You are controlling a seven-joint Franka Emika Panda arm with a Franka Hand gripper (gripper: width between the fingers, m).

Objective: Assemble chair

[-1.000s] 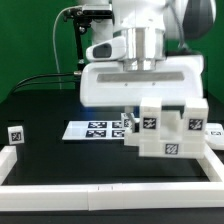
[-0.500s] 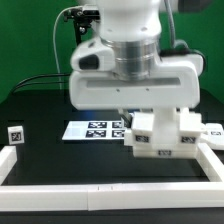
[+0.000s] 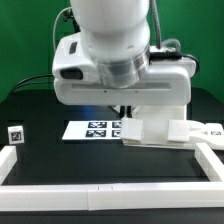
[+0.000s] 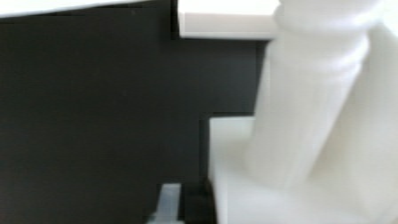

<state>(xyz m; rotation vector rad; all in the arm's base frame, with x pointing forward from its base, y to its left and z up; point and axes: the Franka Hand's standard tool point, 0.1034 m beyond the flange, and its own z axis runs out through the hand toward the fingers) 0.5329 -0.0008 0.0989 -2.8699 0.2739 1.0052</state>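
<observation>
Black table, green backdrop, white rails round the edge.

Ext view: arm fills the middle, its hand low over the chair. Chair is held in the gripper, just to the ext view's right of the marker board; touching it or not, can't tell. Gripper mostly hidden under the hand. Jaws clenched tight on the chair. Tagged block well apart at ext view's left, another part at its right.

Wrist view: blurred, v. close. Rounded white post rises from a flat white panel, black table behind.
</observation>
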